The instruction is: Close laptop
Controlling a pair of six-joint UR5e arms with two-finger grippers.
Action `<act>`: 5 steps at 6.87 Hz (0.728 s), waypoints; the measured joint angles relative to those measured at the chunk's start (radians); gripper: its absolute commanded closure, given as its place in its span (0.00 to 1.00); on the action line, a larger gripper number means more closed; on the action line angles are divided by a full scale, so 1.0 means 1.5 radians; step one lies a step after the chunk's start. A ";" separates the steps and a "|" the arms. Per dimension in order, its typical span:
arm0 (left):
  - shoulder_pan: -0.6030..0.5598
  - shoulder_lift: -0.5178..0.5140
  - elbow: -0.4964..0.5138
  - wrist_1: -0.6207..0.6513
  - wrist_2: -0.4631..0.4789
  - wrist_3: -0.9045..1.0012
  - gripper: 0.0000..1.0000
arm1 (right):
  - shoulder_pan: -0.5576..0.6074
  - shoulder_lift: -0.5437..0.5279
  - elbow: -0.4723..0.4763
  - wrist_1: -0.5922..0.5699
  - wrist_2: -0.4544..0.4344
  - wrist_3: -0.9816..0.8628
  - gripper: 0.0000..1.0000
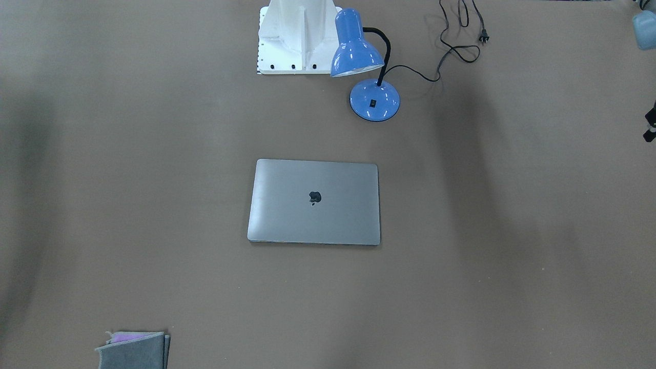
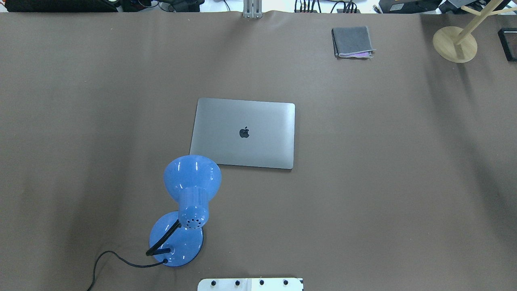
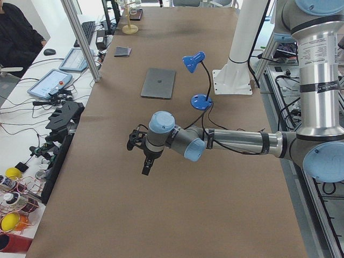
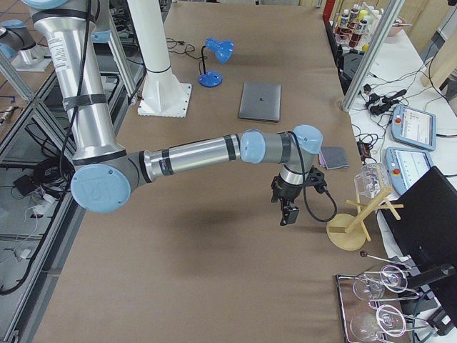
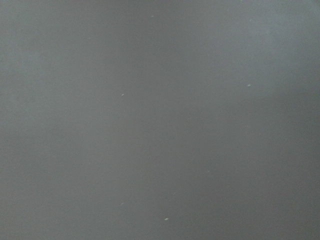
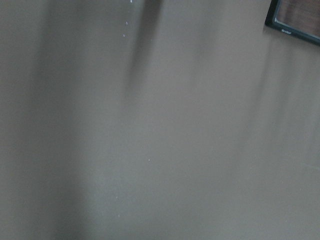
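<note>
Table [image 2: 383,182]: covered with a plain brown sheet.
Lamp [image 2: 190,194]: glossy blue, black gooseneck, round base with a black switch; the shade tilts down.
Cord [image 1: 456,48]: black, runs from the lamp's base and loops on the table.
Plug [image 1: 483,36]: lies loose on the table.
Folded cloth: grey, purple showing at one edge, near the far edge.
Stand [image 2: 454,44]: wooden, round base, at the far right corner.
Glasses [image 4: 378,307]: clear, stemmed, in a wire rack.
Person [image 3: 19,37]: in dark clothes, seated at a side desk.
</note>
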 measured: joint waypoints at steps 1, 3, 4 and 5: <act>-0.015 0.000 -0.002 0.058 -0.022 0.016 0.01 | 0.017 -0.024 0.010 -0.006 0.037 -0.005 0.00; -0.042 0.007 -0.007 0.102 -0.033 0.027 0.01 | 0.046 -0.049 0.017 -0.006 0.080 -0.008 0.00; -0.047 0.011 -0.008 0.098 -0.018 0.031 0.01 | 0.053 -0.056 0.020 -0.001 0.089 -0.008 0.00; -0.048 0.012 -0.009 0.097 -0.005 0.033 0.01 | 0.055 -0.058 0.022 0.003 0.092 -0.008 0.00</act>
